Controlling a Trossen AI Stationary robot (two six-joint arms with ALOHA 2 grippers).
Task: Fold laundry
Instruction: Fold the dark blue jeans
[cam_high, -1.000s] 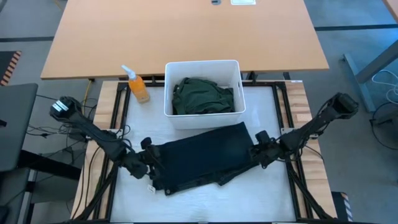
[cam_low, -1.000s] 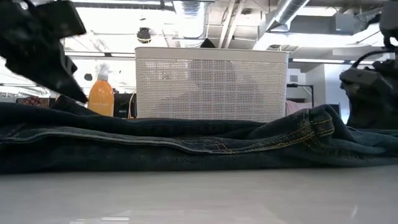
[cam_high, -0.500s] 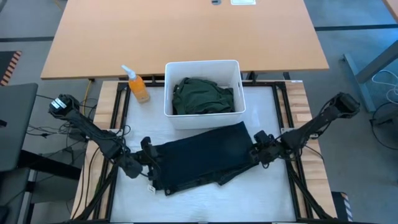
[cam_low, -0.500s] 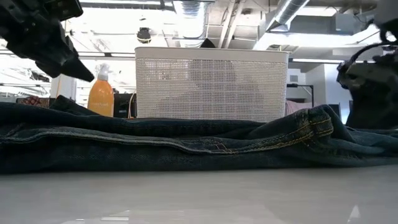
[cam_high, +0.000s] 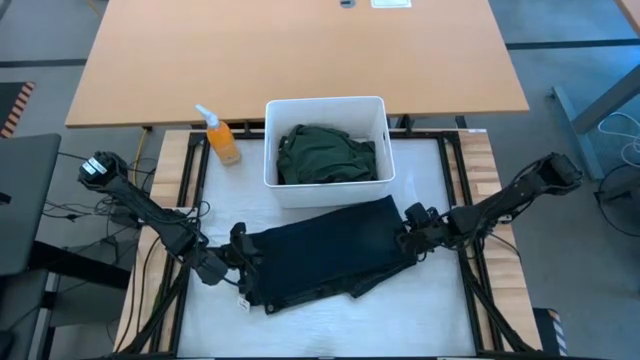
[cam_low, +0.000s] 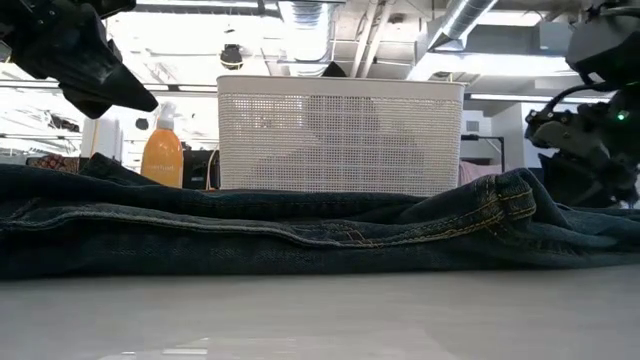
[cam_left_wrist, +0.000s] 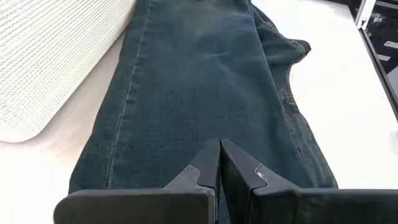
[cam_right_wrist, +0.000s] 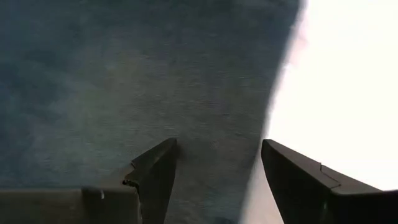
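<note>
A pair of dark blue denim trousers (cam_high: 325, 255) lies folded into a broad band across the white counter (cam_high: 430, 310), just in front of the white rectangular plastic bin (cam_high: 326, 190). It looks partly folded, though one end is ragged and probably needs another fold. A crumpled dark green cloth garment (cam_high: 325, 155) waits in the bin, so most of the laundry seems left to do. The left claw (cam_high: 238, 258) sits clenched and empty over one end of the trousers (fingers pressed together); the right claw (cam_high: 408, 240) hangs spread wide, released, above the opposite edge.
</note>
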